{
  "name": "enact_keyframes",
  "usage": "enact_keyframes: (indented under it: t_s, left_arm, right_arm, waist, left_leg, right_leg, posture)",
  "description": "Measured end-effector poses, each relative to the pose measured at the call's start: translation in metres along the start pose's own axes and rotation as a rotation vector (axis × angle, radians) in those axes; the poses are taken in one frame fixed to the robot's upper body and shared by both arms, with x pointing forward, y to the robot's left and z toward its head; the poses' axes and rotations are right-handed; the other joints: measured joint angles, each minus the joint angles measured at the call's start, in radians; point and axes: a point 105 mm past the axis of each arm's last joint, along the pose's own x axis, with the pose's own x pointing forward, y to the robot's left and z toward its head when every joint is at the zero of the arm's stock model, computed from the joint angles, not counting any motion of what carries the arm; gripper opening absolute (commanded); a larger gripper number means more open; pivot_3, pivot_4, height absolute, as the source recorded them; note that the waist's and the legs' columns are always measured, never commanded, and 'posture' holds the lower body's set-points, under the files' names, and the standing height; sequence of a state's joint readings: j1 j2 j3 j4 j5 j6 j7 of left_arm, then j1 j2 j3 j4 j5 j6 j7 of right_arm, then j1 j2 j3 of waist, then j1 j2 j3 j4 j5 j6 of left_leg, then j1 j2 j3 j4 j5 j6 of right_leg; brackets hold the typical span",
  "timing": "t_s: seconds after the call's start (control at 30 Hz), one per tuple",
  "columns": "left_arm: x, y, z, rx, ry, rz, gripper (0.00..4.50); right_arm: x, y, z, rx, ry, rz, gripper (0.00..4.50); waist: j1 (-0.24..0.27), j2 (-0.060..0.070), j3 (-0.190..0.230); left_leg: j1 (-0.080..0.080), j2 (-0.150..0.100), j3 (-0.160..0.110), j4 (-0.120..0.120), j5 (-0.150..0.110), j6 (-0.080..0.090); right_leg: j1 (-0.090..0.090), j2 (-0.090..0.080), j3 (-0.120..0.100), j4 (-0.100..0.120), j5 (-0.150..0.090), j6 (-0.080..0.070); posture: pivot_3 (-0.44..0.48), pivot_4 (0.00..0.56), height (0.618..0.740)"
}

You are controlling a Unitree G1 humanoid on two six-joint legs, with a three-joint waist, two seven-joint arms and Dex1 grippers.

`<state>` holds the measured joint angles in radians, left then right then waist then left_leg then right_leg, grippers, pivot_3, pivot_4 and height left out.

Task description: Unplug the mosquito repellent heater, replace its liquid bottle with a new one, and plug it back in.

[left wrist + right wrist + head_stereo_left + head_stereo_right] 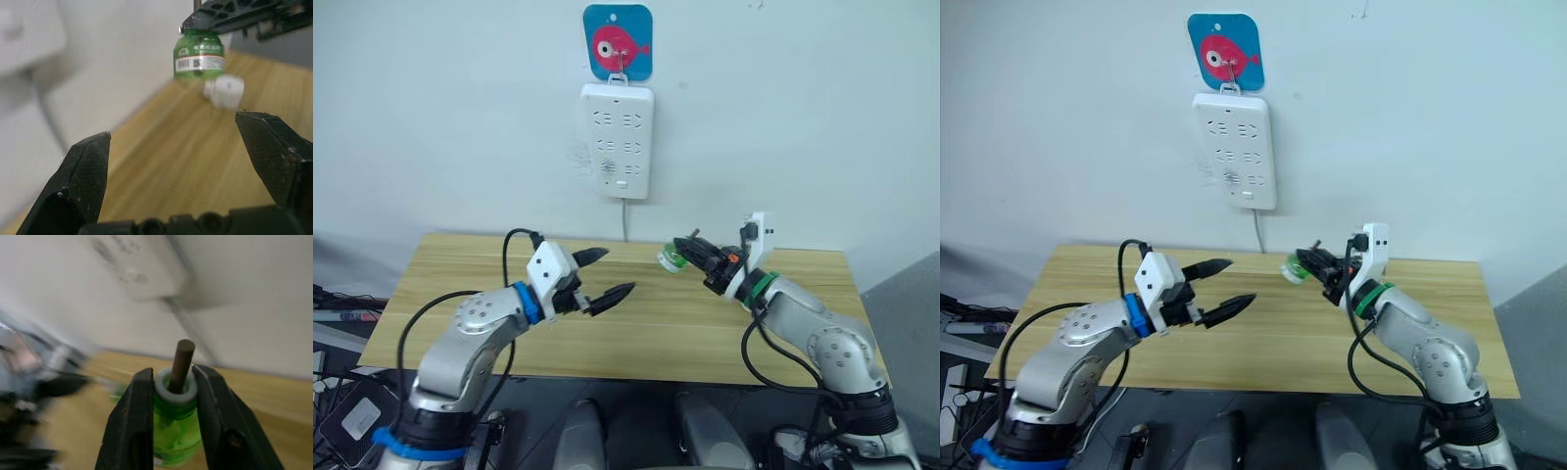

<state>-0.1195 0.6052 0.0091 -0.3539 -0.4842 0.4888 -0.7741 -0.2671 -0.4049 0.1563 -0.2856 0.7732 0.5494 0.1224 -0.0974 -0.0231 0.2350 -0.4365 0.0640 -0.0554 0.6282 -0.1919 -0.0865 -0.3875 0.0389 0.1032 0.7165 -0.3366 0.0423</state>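
The right gripper [690, 251] pinches a small green bottle [670, 258] by its neck, fingers pressed against the white collar from which a brown wick [183, 364] stands up; the cap is off, and I cannot tell whether this is the new bottle or the old one. The bottle hangs above the far middle of the wooden table [636, 333], its long axis standing roughly upright, across the gripper's fingers. The left gripper [608, 277] hovers to the left and a little nearer, fingers spread wide and holding nothing, its mouth turned toward the bottle. The bottle lies to the right of and slightly beyond the left gripper, with a clear gap between them, and the right arm already has it. In the left wrist view a small white object [224, 91], probably the mosquito repellent heater, lies on the table past the bottle, though it is too blurred to be sure. On the wall behind hangs a white power strip [618, 140] with its sockets bare, under a blue card with a red fish [618, 41].
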Motion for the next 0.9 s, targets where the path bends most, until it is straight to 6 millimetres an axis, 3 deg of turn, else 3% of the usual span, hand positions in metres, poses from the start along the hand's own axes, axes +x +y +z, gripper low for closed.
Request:
enact_keyframes:
  t_s: [0.13, 0.27, 0.43, 0.57, 0.77, 0.9]
  left_arm:
    - [-0.004, -0.013, 0.002, -0.010, 0.034, -0.031, 4.50]
    - [-0.006, -0.024, 0.003, -0.020, 0.046, -0.050, 4.50]
    - [-0.008, -0.036, 0.003, -0.028, 0.059, -0.046, 4.50]
    - [-0.008, -0.039, 0.004, -0.026, 0.060, -0.031, 4.50]
    - [-0.008, -0.038, 0.004, -0.046, 0.051, 0.008, 4.50]
    - [-0.017, -0.032, -0.002, -0.075, 0.046, 0.066, 4.50]
  right_arm:
    - [0.018, -0.030, -0.036, -0.261, -0.002, -0.097, 0.81]
    - [0.035, -0.046, -0.055, -0.401, -0.007, -0.146, 0.81]
    - [0.044, -0.074, -0.075, -0.454, 0.029, -0.259, 0.81]
    - [0.045, -0.085, -0.081, -0.468, 0.038, -0.293, 0.81]
    - [0.037, -0.094, -0.085, -0.428, 0.028, -0.323, 2.88]
    - [0.029, -0.093, -0.075, -0.413, -0.026, -0.312, 4.36]
  waist:
    - [0.010, 0.000, 0.001]
    - [0.021, 0.001, 0.002]
    - [0.045, 0.001, 0.006]
    - [0.063, 0.002, 0.007]
    - [0.067, 0.002, 0.007]
    - [0.067, 0.003, 0.007]
  left_leg:
    - [0.000, 0.000, 0.002, 0.000, 0.000, 0.000]
    - [0.001, 0.000, 0.002, 0.000, 0.000, 0.000]
    - [0.002, 0.000, 0.001, 0.000, 0.000, 0.000]
    - [0.002, -0.001, 0.001, 0.000, 0.000, 0.000]
    - [0.004, -0.001, 0.000, 0.000, 0.000, 0.000]
    - [0.004, -0.001, 0.000, 0.000, 0.000, 0.000]
  right_leg:
    - [0.000, 0.000, 0.001, 0.000, 0.000, 0.000]
    - [0.001, -0.001, 0.001, 0.000, 0.002, -0.004]
    - [0.002, -0.001, 0.000, 0.001, 0.003, -0.005]
    - [0.002, -0.001, 0.000, 0.001, 0.003, -0.005]
    - [0.004, -0.001, 0.000, 0.000, 0.003, -0.005]
    - [0.004, -0.001, 0.000, 0.001, 0.003, -0.005]
  posture:
    - [0.007, 0.226, 0.718]
    - [0.036, 0.233, 0.718]
    - [0.076, 0.242, 0.718]
    - [0.082, 0.244, 0.718]
    - [0.055, 0.235, 0.718]
    - [0.033, 0.226, 0.718]
